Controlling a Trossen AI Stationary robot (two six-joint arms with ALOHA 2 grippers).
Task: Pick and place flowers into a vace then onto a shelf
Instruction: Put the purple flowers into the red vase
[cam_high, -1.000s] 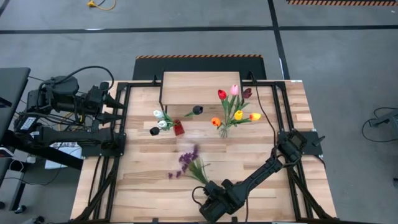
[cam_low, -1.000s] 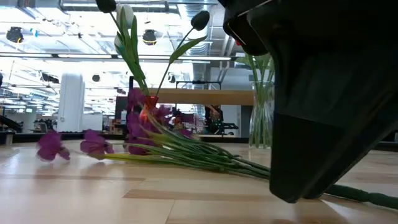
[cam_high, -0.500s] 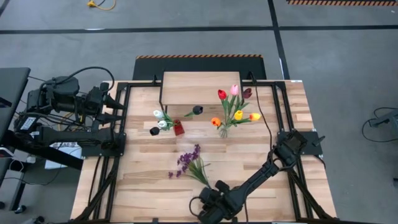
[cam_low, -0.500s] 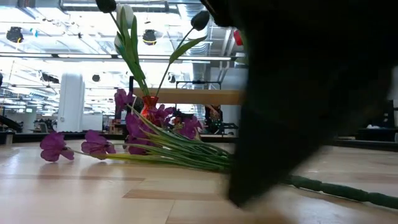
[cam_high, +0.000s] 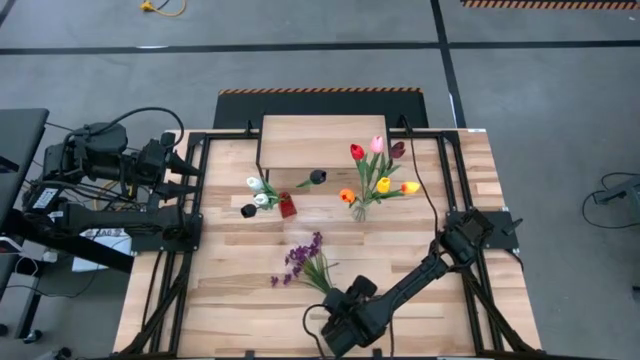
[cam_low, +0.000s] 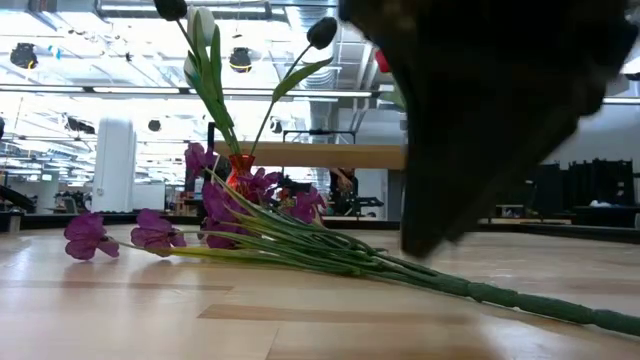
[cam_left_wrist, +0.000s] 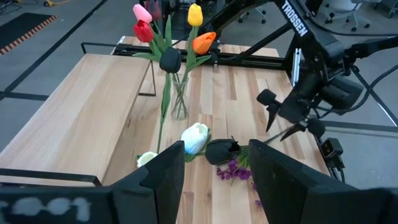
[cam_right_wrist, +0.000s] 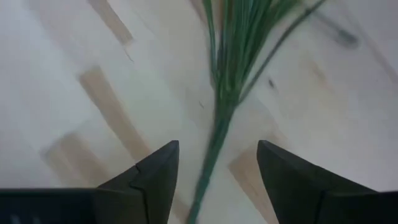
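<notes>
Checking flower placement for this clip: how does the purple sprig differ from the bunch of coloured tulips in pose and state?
The purple sprig lies flat on the tabletop, while the coloured tulips stand upright in a clear vase. The sprig's stem runs between the open fingers of the right gripper; nothing is near the tulips. The sprig has small purple blossoms; the tulips have single large heads. Both have green stems.

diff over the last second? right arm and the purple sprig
The purple sprig stayed in about the same place, its blossoms shifting slightly, then settled flat on the table. The right pincer shifted along the near edge; its fingers now stand open astride the stem, not gripping. Left pincer, both vases and the shelf unchanged.
</notes>
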